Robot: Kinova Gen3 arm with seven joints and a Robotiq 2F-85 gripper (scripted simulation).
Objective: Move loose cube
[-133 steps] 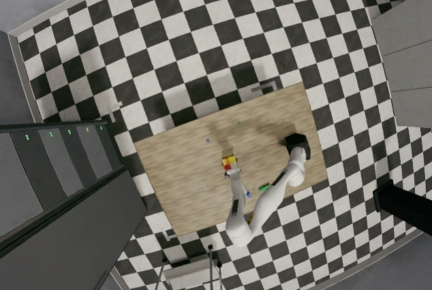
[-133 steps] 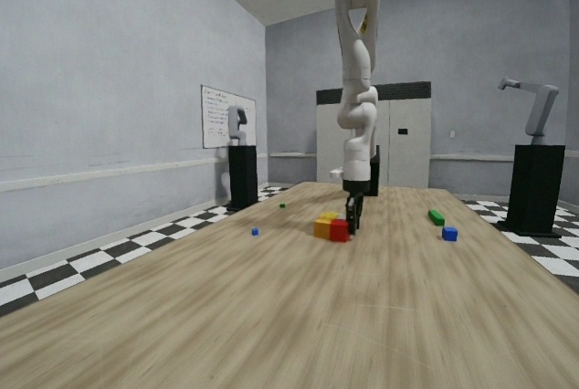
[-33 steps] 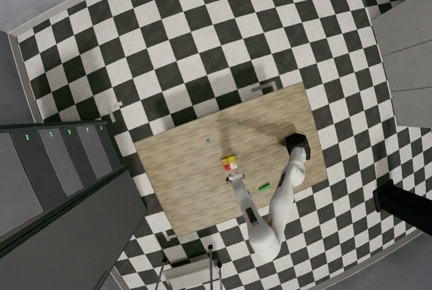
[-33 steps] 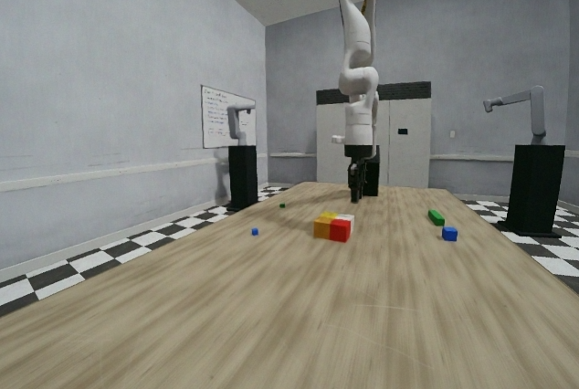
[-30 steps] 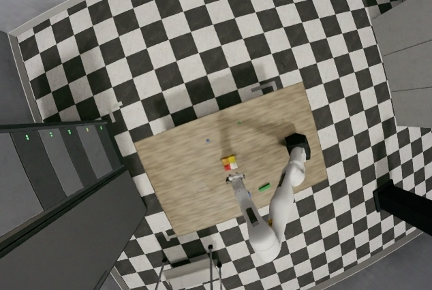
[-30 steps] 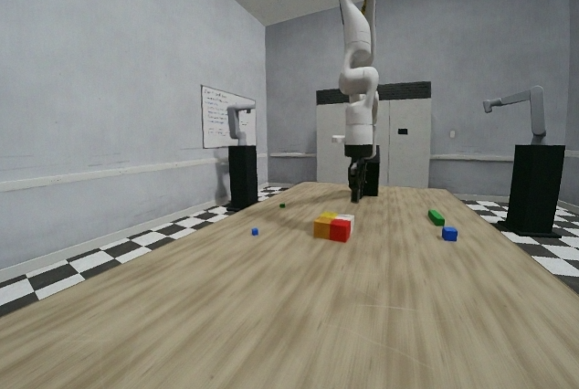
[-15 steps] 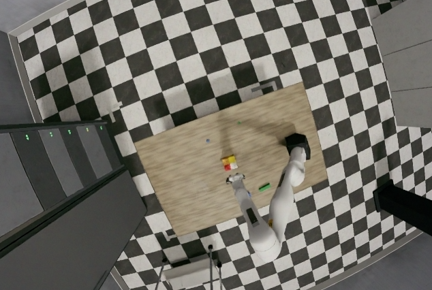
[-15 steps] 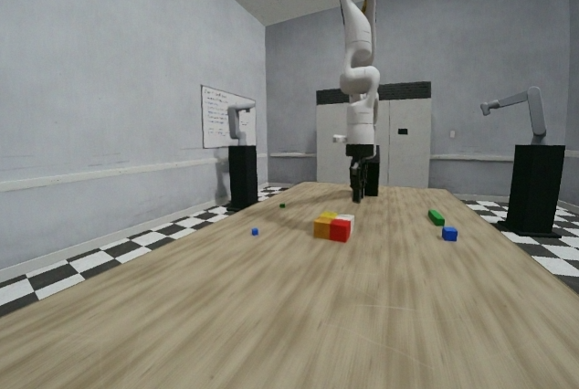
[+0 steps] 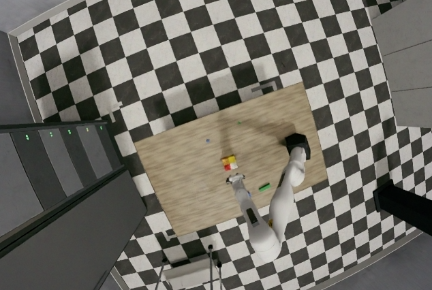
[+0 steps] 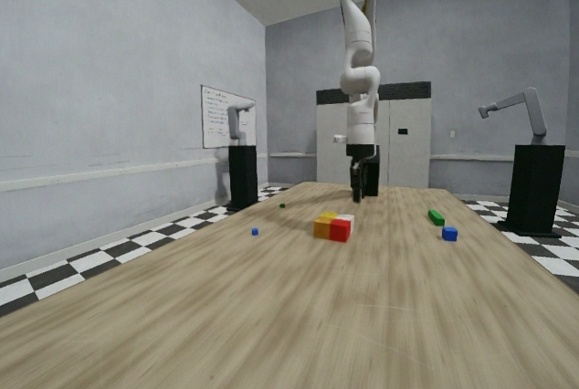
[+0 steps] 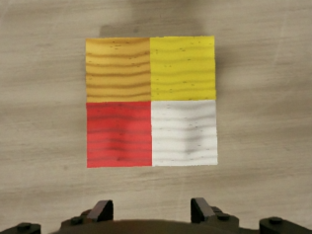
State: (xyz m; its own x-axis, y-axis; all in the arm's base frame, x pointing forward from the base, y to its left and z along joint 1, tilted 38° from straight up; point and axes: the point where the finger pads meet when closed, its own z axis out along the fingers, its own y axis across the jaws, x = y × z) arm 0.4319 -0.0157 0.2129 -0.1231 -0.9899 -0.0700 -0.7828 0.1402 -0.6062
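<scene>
Four cubes form a two-by-two square on the table: orange (image 9: 225,162) (image 10: 321,228) (image 11: 118,70), yellow (image 9: 232,159) (image 10: 329,215) (image 11: 183,68), red (image 9: 227,167) (image 10: 340,230) (image 11: 119,134) and white (image 9: 234,165) (image 10: 346,219) (image 11: 184,132). In the wrist view their faces meet with no visible gap and the outer edges line up closely. Which cube was the loose one cannot be told. My gripper (image 9: 236,178) (image 10: 356,199) (image 11: 152,217) is part-way open with nothing between the fingers. It hangs above the table, off the red and white side, touching no cube.
On the wooden table (image 9: 188,203) (image 10: 234,305) lie a green bar (image 9: 264,187) (image 10: 436,216), a blue cube (image 9: 249,194) (image 10: 449,234) beside it, a small blue cube (image 9: 208,140) (image 10: 255,231) and a small green block (image 9: 239,122) (image 10: 281,205).
</scene>
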